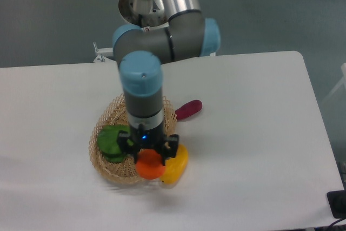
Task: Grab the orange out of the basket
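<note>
The orange (150, 167) is a small round bright-orange fruit above the front right rim of the wicker basket (111, 170). My gripper (150, 158) points straight down over it, its black fingers on either side of the orange's top, shut on it. The orange hangs in my gripper above the basket. The arm hides the basket's middle and back.
A green leafy vegetable (112, 141) lies in the basket's left side. A yellow oblong fruit (177, 167) lies against the basket's right rim, lower than the orange. A dark red oblong vegetable (188, 110) lies on the white table (259, 133) to the right of the basket's back part.
</note>
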`<action>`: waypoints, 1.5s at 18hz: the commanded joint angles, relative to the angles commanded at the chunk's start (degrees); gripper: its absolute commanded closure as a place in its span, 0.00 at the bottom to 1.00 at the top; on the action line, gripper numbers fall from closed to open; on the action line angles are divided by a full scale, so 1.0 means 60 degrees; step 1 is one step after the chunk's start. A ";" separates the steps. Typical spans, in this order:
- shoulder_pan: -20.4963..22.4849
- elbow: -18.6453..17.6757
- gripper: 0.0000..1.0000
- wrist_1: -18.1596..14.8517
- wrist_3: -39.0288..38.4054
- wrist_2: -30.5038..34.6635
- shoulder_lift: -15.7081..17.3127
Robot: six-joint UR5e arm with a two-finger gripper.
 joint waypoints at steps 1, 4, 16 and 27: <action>0.0206 0.0001 0.37 -0.0060 0.0585 -0.0014 0.0102; 0.0792 0.0045 0.37 -0.0089 0.1833 -0.0117 0.0264; 0.2551 0.0396 0.37 -0.0645 0.4854 -0.0176 0.0308; 0.2625 0.0396 0.37 -0.0661 0.4839 -0.0336 0.0322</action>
